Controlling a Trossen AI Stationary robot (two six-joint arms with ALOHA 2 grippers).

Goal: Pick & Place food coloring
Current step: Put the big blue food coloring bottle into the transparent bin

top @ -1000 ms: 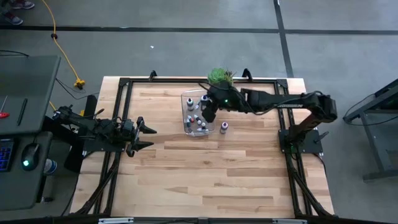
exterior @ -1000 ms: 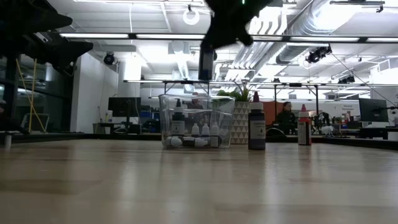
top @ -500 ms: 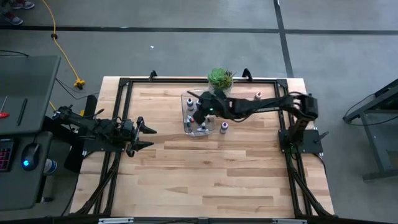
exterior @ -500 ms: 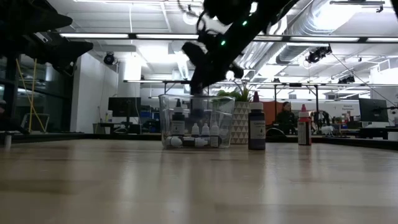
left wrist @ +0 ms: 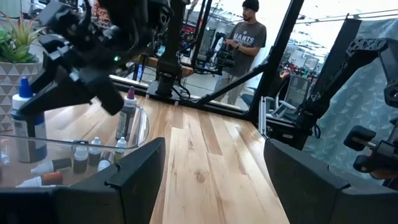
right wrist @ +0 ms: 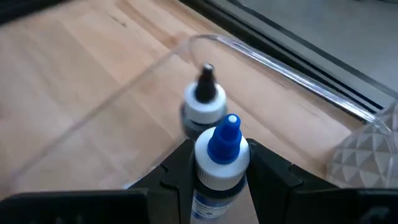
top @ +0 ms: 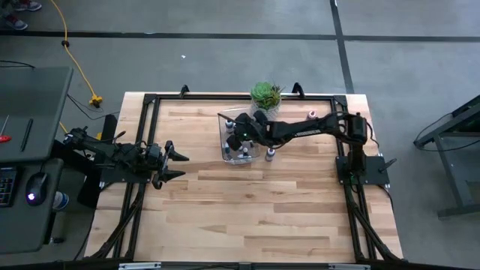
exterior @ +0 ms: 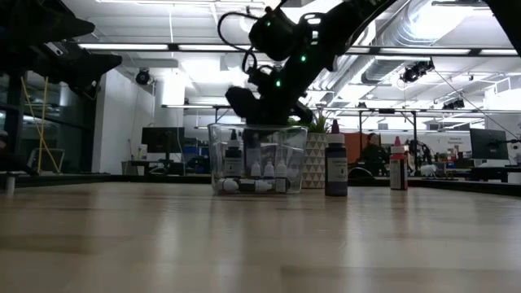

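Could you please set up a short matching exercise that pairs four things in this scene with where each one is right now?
Things:
1. blue-capped bottle
2. left gripper
3. succulent
4. purple-capped bottle

Places:
A. on the table just outside the clear bin, on the right arm's side
B. at the table's far edge, behind the bin
C. between the fingers of the right gripper, over the bin
D. open, over the table's left side, away from the bin

Pairs: 1-C, 2-D, 3-B, 4-A
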